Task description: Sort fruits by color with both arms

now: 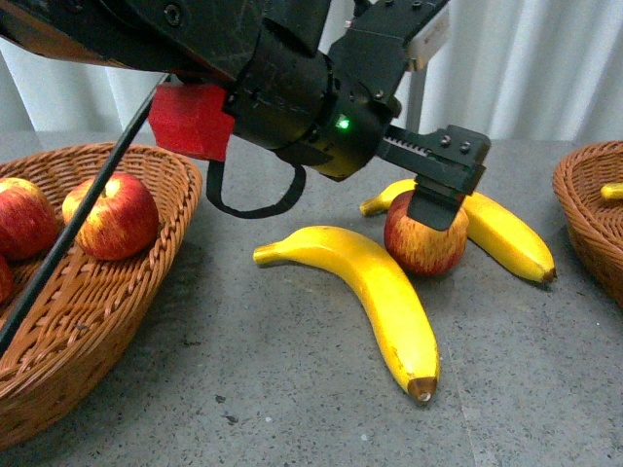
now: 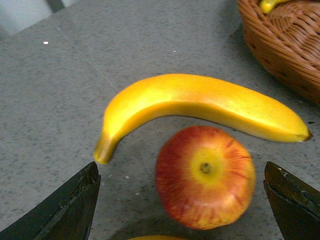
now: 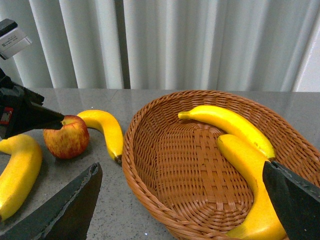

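The grey table [image 1: 292, 409] had a left basket [image 1: 146, 292] with red apples [image 1: 112, 216], cut off at the edge, and a right basket [image 3: 150, 150] holding two bananas [image 3: 230, 125]. On the table one apple [image 1: 425, 243] sat between a front banana [image 1: 380, 282] and a back banana [image 1: 506, 233]. The left gripper [image 2: 180, 167] hung over it, jaws wide apart, one each side. The right gripper [image 3: 180, 167] faced the right basket from the side, jaws apart too. The apple looked hard, smooth and round, so it might roll; its fat middle seemed the best place to grab. From the front its top was hidden, so touching was unclear.
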`<control>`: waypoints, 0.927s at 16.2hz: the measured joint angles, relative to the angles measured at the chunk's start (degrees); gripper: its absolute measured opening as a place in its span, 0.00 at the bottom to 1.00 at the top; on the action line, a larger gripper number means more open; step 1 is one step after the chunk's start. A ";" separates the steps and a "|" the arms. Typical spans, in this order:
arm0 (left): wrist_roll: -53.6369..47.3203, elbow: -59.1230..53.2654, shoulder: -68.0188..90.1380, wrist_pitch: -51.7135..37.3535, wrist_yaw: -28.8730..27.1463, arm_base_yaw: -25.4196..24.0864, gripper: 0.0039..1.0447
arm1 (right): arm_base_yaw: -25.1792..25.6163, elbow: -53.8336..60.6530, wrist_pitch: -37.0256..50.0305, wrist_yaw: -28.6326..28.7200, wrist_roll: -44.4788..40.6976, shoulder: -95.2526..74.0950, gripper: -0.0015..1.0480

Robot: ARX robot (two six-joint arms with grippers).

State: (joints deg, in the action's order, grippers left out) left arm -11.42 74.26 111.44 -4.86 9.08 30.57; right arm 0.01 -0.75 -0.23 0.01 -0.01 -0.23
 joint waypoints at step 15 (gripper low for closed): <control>-2.12 2.01 6.27 -0.72 0.39 1.64 0.94 | 0.00 0.00 -0.04 -0.02 0.00 0.00 0.94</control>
State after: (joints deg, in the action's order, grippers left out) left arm -13.54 76.27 117.71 -5.58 9.48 32.21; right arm 0.01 -0.75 -0.27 -0.01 -0.01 -0.23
